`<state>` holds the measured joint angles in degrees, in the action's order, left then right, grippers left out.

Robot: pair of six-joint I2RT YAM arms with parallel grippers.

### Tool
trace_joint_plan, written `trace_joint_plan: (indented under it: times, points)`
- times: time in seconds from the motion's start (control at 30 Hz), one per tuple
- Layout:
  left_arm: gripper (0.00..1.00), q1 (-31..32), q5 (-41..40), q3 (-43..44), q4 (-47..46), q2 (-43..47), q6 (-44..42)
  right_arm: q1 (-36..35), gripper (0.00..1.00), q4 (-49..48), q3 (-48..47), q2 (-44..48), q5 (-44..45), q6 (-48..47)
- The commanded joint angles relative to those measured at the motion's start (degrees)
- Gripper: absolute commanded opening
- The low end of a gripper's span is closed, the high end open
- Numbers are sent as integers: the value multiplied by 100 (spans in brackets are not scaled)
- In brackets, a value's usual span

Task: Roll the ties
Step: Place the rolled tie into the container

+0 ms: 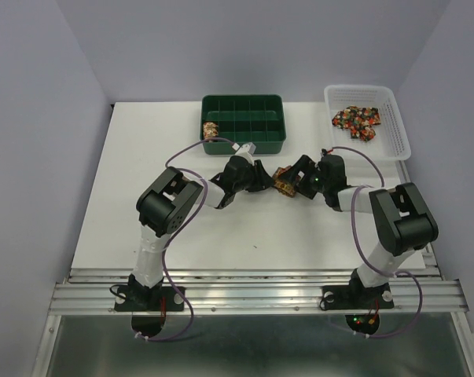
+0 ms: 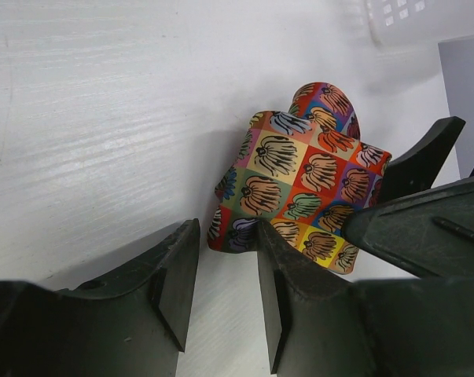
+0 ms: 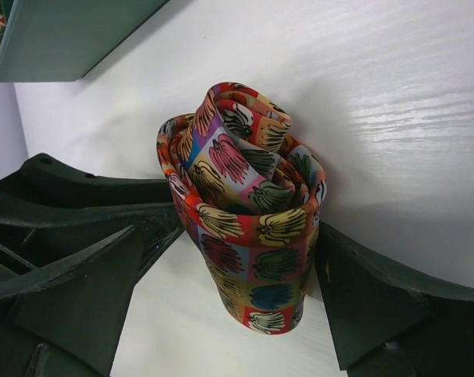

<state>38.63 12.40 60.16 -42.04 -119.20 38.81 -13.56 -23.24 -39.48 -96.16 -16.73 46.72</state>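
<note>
Around tie (image 3: 244,228), right gripper (image 3: 230,271) (low, wide)

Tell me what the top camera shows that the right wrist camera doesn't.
Only the top view: the white basket at the far right with a heap of ties in it, and the whole left arm and right arm down to their bases.
Only the right wrist view: the rolled tie up close, with its coiled layers and fan-print squares. It sits between the right fingers; whether they press it I cannot tell.
Both: that roll at mid-table, the white table and the green tray.
</note>
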Motion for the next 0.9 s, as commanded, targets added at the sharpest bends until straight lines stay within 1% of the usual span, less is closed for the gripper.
trace_joint_plan:
  times: [0.0,0.3,0.57,0.77,0.87]
  points:
    - [46,39,-27,215,91,37,-110,-15,92,-216,125,-236,-120,153]
    - [46,39,-1,233,108,-16,-84,-15,91,-400,213,-438,100,329]
    - [45,39,-1,233,108,-16,-93,-15,81,-619,239,-702,135,505]
    - [46,39,8,259,108,-51,-75,-15,79,-778,266,-781,21,505]
    - [45,48,8,259,117,-69,-75,-15,75,-813,257,-817,38,540]
